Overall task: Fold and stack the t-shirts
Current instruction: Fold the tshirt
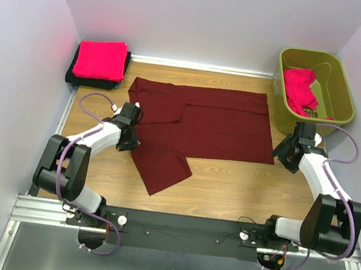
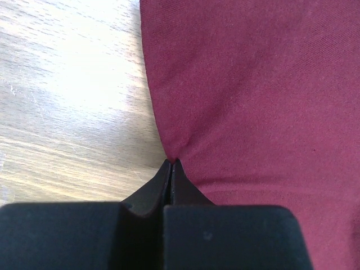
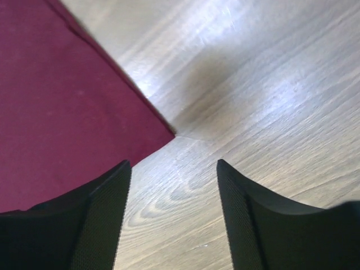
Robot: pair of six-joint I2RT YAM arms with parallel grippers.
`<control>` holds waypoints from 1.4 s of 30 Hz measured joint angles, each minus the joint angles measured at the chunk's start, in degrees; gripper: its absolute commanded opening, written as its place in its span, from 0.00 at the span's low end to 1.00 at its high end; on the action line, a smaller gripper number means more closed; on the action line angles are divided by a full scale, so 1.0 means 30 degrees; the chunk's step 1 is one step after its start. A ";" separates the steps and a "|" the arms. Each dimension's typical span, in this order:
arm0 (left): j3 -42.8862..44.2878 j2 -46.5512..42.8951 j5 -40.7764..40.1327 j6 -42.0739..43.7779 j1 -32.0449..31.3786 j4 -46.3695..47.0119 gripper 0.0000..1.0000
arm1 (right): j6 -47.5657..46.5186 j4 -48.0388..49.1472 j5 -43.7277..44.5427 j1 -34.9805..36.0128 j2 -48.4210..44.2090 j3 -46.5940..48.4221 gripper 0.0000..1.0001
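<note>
A dark maroon t-shirt (image 1: 202, 121) lies spread on the wooden table, one sleeve (image 1: 161, 166) pointing to the near side. My left gripper (image 1: 129, 136) is at the shirt's left edge, shut on a pinch of the maroon cloth (image 2: 172, 153). My right gripper (image 1: 283, 155) is open and empty just off the shirt's near right corner (image 3: 169, 132), above bare wood. A folded pinkish-red shirt (image 1: 100, 59) lies on a folded black one (image 1: 75, 78) at the back left. Another pinkish-red shirt (image 1: 299, 89) is crumpled in the bin.
An olive-green plastic bin (image 1: 340, 86) stands at the back right corner. Grey walls close the table on three sides. The metal rail with the arm bases (image 1: 181, 228) runs along the near edge.
</note>
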 measured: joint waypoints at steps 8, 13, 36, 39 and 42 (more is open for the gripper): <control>-0.0270 -0.0255 0.0204 0.0248 0.0000 0.0153 0.00 | 0.1013 0.0816 -0.1151 -0.0459 0.1348 -0.0670 0.63; -0.0386 -0.0408 0.0255 0.0306 0.0000 0.0131 0.00 | 0.1384 0.1377 -0.1676 -0.0466 0.2331 -0.0925 0.63; -0.0488 -0.0605 0.0386 0.0342 0.0124 -0.0102 0.00 | 0.1552 0.3927 -0.2710 -0.0576 0.3708 -0.0947 0.12; -0.0488 -0.0641 0.0401 0.0342 0.0168 -0.0175 0.00 | 0.1617 0.3978 -0.2849 -0.0576 0.3745 -0.0998 0.01; -0.0488 -0.0852 0.0517 0.0342 0.0233 -0.0495 0.00 | 0.1566 0.3883 -0.2958 -0.0583 0.3730 -0.0998 0.01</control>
